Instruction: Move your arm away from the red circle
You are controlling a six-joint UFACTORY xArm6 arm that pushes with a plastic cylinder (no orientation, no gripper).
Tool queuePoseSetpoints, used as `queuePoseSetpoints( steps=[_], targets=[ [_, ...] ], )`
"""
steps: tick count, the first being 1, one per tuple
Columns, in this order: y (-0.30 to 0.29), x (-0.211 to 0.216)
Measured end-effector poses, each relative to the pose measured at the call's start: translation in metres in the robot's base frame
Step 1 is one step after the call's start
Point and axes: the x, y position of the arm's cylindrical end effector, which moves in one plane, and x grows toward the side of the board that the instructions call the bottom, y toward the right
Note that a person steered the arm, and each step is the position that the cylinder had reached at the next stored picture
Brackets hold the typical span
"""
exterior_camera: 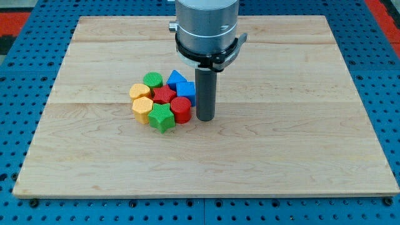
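Note:
The red circle point(181, 109) is a short red cylinder at the right side of a tight cluster of blocks on the wooden board point(281, 144). My tip point(205, 119) stands just to the view's right of the red circle, a small gap apart. Touching the red circle are a green star point(162, 117) on its left and a red star-like block point(164, 95) above-left. A blue block point(186, 90) and a blue triangle point(177, 78) sit above it. A green circle point(152, 80) and two yellow blocks point(139, 91) point(142, 108) make up the cluster's left side.
The arm's grey cylindrical body point(207, 28) hangs over the board's top middle, above the rod. Blue perforated table point(19, 75) surrounds the board on all sides.

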Motion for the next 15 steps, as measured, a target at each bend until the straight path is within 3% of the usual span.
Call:
queuePoseSetpoints(
  steps=[3,5,6,10,15],
  targets=[
    [-0.007,0.0],
    [-0.007,0.038],
    [-0.04,0.05],
    [-0.054,0.055],
    [0.013,0.038]
  ],
)
